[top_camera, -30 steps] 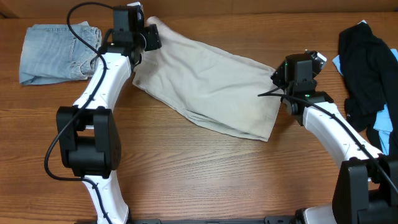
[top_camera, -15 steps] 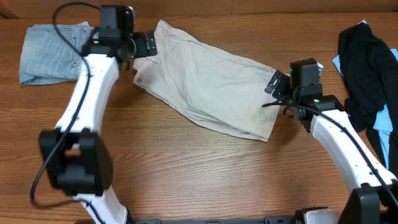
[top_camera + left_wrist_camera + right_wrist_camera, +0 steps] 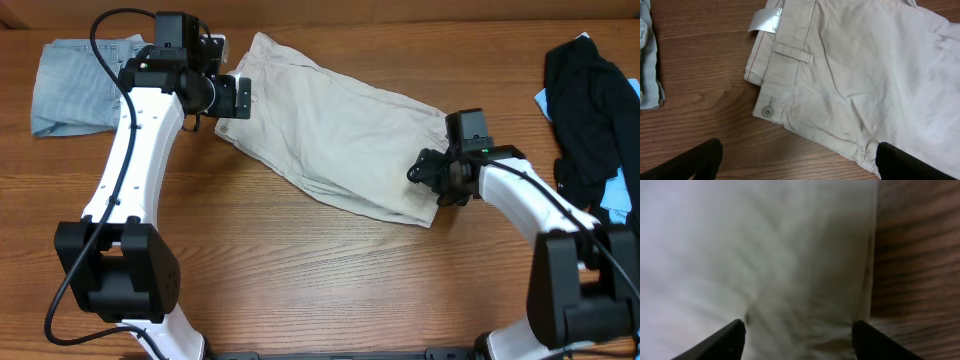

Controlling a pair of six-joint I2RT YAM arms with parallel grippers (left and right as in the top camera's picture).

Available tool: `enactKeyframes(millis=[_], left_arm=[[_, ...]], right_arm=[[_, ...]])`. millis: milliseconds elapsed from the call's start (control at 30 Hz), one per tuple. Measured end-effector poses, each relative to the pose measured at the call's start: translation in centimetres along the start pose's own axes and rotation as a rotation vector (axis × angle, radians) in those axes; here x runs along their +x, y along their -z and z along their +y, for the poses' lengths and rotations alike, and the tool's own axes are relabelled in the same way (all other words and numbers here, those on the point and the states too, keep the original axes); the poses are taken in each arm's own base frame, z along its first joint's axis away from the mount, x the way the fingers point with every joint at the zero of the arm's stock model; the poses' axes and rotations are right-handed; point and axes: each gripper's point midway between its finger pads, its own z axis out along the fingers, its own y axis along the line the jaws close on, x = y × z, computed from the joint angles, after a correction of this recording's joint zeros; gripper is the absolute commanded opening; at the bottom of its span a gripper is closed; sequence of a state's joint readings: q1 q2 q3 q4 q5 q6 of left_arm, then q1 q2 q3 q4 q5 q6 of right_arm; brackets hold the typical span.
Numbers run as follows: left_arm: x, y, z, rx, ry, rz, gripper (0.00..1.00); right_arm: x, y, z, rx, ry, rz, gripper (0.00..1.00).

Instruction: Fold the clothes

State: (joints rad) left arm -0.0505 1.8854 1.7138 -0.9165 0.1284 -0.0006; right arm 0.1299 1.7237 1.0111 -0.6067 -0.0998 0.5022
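The beige shorts (image 3: 330,135) lie spread flat across the middle of the table, waistband at the upper left, leg hems at the lower right. The left wrist view shows the waistband (image 3: 785,65) with a belt loop, a button and a white label (image 3: 765,21). My left gripper (image 3: 232,98) is open over the waistband's left corner, one finger above wood and one above cloth (image 3: 795,160). My right gripper (image 3: 432,180) is open, low over the right hem of the shorts (image 3: 805,270), holding nothing.
A folded light-blue denim garment (image 3: 85,80) lies at the far left, its edge in the left wrist view (image 3: 647,65). A black garment with light-blue cloth (image 3: 590,120) is heaped at the right edge. Bare wood shows in front of the shorts.
My left gripper has let go of the waistband and drawn back to its left corner. My right gripper has turned and come down over the right hem. The shorts now lie flat.
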Motion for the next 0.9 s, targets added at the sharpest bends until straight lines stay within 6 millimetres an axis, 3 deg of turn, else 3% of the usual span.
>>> enactKeyframes(millis=[67, 333, 533, 733, 900], left_arm=[[0.0, 0.0, 0.0, 0.002, -0.001, 0.001, 1.0], [0.4, 0.0, 0.0, 0.002, 0.0, 0.016, 1.0], [0.4, 0.0, 0.0, -0.001, -0.002, 0.018, 1.0], [0.5, 0.0, 0.0, -0.001, -0.002, 0.019, 1.0], [0.5, 0.0, 0.0, -0.001, -0.002, 0.019, 1.0]], right_arm=[[0.8, -1.6, -0.9, 0.036, -0.011, 0.044, 0.71], [0.2, -1.7, -1.3, 0.069, -0.046, 0.021, 0.71], [1.2, -1.1, -2.4, 0.127, -0.058, 0.069, 0.76], [0.1, 1.0, -1.7, 0.108, -0.054, 0.022, 0.78], [-0.1, 1.0, -1.7, 0.111, -0.055, 0.011, 0.78]])
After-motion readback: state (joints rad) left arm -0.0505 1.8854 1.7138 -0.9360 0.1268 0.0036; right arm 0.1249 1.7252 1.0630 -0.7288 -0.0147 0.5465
